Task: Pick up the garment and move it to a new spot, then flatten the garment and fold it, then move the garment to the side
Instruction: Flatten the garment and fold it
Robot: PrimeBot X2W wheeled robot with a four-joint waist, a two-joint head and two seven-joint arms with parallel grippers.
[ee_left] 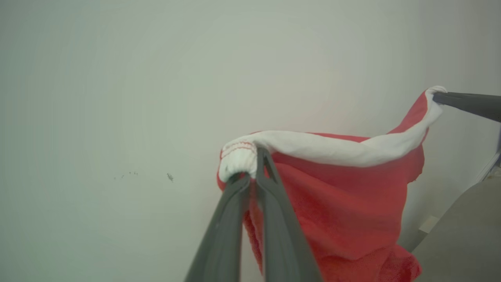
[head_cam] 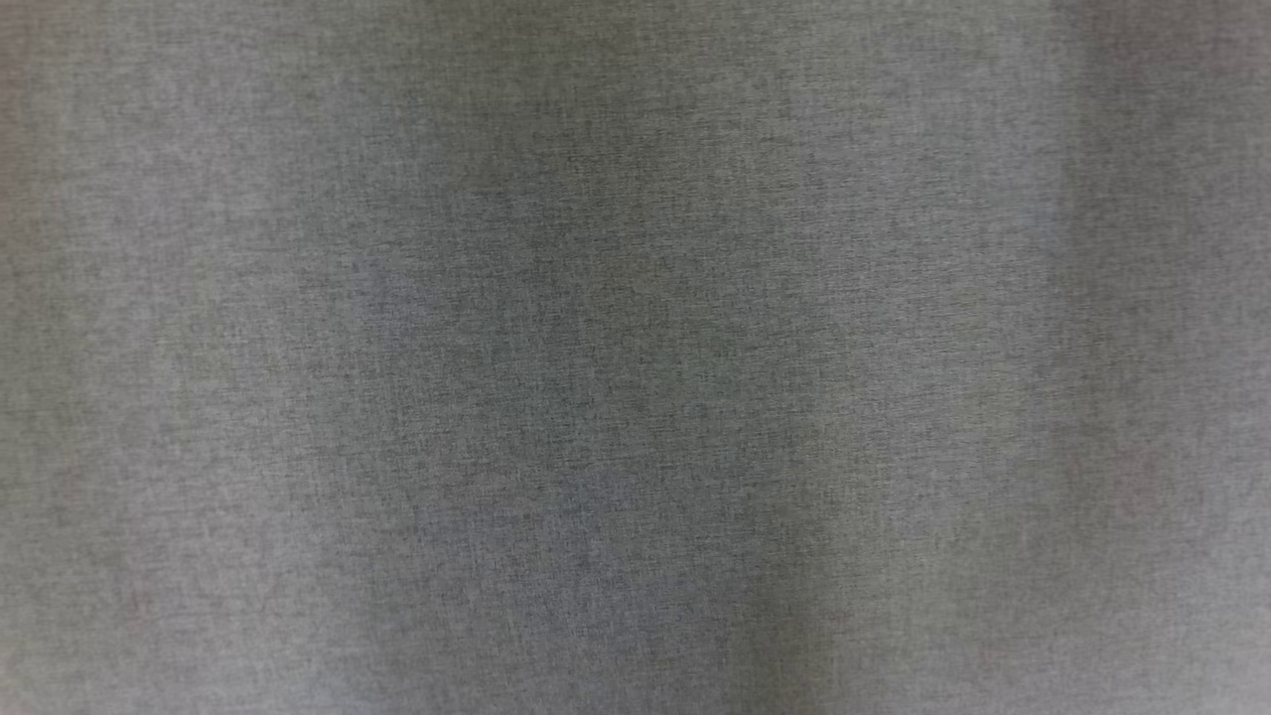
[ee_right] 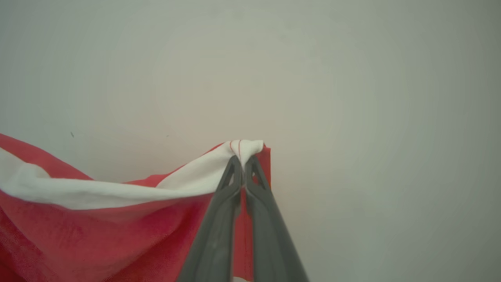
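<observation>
The garment (ee_left: 344, 203) is red cloth with a white band along its upper edge, hanging in the air before a pale wall. My left gripper (ee_left: 254, 160) is shut on one end of the white band. The other end of the band is pinched by my right gripper (ee_right: 243, 159), whose dark fingers (ee_left: 465, 102) also enter the left wrist view from the right. The band sags between the two grips and the red cloth (ee_right: 98, 239) drapes below it. In the head view a grey woven surface (head_cam: 635, 357) is seen close up.
A plain pale wall (ee_left: 137, 78) stands behind the hanging garment. A grey surface (ee_left: 465, 239) shows at the lower right of the left wrist view, below the cloth.
</observation>
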